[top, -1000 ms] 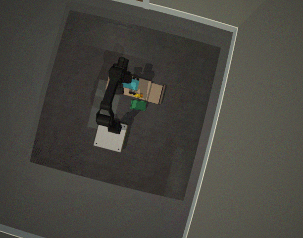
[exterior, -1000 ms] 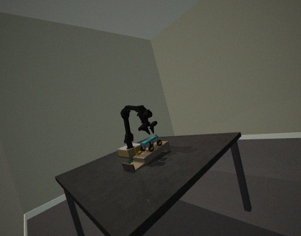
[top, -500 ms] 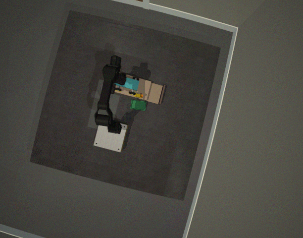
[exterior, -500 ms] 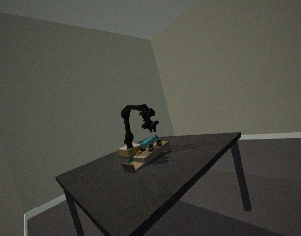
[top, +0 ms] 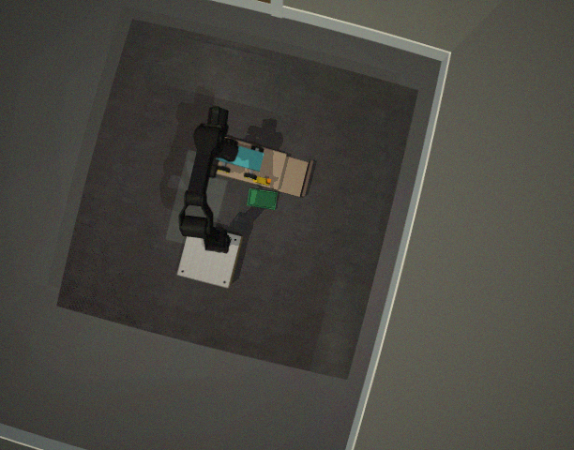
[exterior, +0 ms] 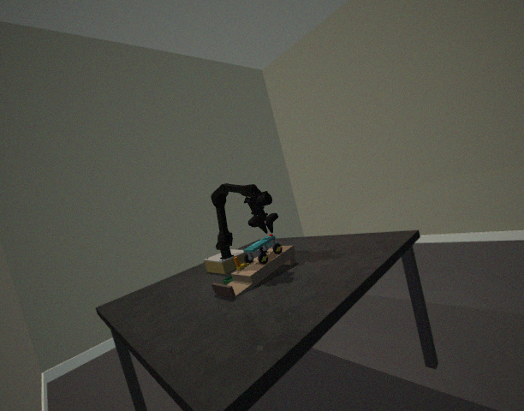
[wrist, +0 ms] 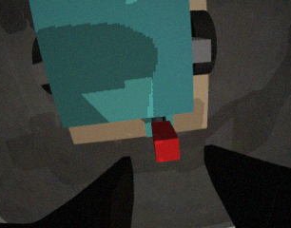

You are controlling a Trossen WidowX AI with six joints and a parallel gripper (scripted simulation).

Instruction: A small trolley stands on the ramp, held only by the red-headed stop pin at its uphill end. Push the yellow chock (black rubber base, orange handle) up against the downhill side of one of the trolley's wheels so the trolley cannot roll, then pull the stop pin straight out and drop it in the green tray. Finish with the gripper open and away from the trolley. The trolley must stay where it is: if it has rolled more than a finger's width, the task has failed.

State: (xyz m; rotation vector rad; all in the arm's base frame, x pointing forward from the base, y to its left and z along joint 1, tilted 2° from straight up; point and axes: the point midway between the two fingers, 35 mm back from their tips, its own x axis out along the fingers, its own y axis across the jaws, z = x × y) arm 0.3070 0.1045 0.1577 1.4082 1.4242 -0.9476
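The teal trolley stands on the tan ramp. The red-headed stop pin sticks out at its uphill end. My gripper is open and empty. It hangs just above the pin, with a finger on either side of the red head and not touching it. The yellow chock with its orange handle lies on the ramp by a downhill wheel; I cannot tell whether they touch. The green tray lies beside the ramp.
The arm's pale base plate sits near the ramp on the dark table. A black wheel shows at the trolley's side. In the overhead view the arm hides the ramp's uphill end.
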